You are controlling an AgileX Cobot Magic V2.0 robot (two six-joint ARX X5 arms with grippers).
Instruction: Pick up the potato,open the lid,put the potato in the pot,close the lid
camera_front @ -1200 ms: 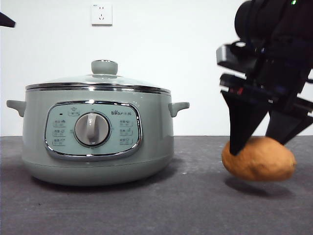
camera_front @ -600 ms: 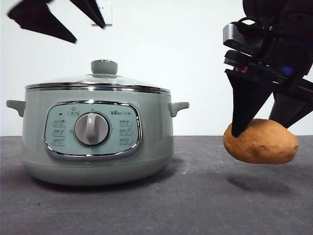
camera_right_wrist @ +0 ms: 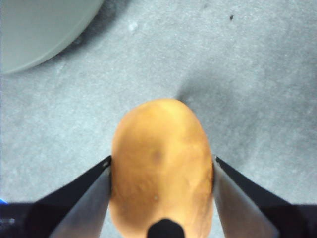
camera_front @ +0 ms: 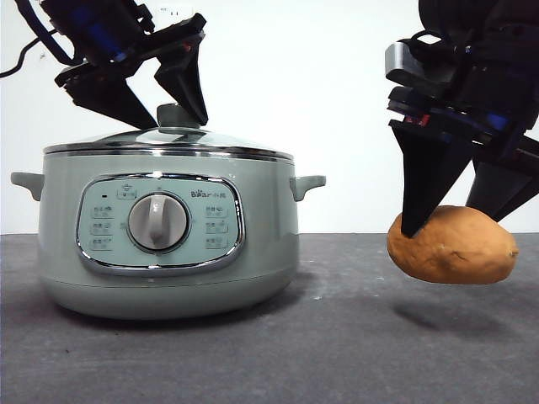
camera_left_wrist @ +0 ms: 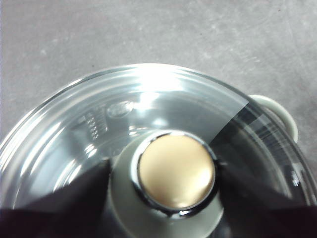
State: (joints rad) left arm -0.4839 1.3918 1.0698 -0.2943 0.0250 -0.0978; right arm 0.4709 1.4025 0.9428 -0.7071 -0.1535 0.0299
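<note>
**Potato held aloft, left jaws astride the lid knob**

Jaws of the right gripper [camera_front: 459, 220] pinch the potato [camera_front: 452, 245] from both sides, holding it clear of the grey table [camera_front: 337, 353], with its shadow on the surface beneath. The right wrist view shows the same grip, one black jaw pressed to each flank of the potato [camera_right_wrist: 161, 163], and a curve of the pot's green wall [camera_right_wrist: 39, 29] off to one side.

Over the pot [camera_front: 168, 244], the left gripper [camera_front: 160, 105] has its jaws spread, one on either side of the sage-green knob [camera_front: 178, 115]; whether they touch it cannot be told. The glass lid [camera_front: 168, 141] sits closed on the pot's chrome rim. From the left wrist, the knob [camera_left_wrist: 176, 171] lies between the two dark jaws, with a side handle [camera_left_wrist: 277, 111] beyond the lid [camera_left_wrist: 74, 129].

A white wall socket [camera_front: 168, 13] shows behind the left arm.
</note>
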